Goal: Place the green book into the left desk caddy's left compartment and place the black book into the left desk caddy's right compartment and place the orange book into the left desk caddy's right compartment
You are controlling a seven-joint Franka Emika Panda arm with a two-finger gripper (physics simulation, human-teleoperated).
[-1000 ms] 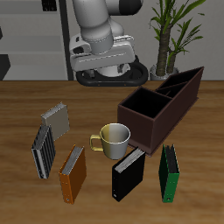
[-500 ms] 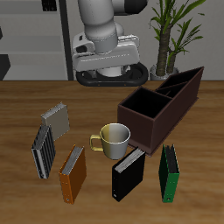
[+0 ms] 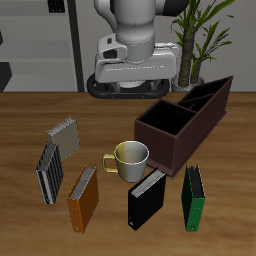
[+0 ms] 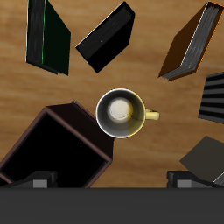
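So, looking straight down from my wrist cam, the closest thing under me is the mug (image 4: 121, 115), pale yellow-white, handle sticking out sideways, sitting upright on the wooden table (image 4: 166, 131). My gripper (image 4: 112, 181) is up high over it with nothing in it; the two fingers (image 4: 39, 182) show as grey stubs set wide apart at the frame edge.

Right beside the mug is the caddy (image 3: 185, 120), the long dark maroon box. Its right compartment (image 3: 162, 126), the wide square end, is the part nearest the mug and it's bare inside. The left compartment (image 3: 208, 94) is at the far, taller slanted-wall end, back toward the plant (image 3: 195, 35).

Past the mug toward the table's front edge, the three books I care about sit in a row. The green book (image 3: 193, 198) stands on edge just off the caddy's square end. The black book (image 3: 146, 198) is next to it, near the mug, tilted a bit. The orange book (image 3: 83, 196) is further along, well apart from the caddy.

Beyond the orange one there's a striped book (image 3: 49, 171) and a small grey book (image 3: 64, 135), close together, on the mug's handle side.
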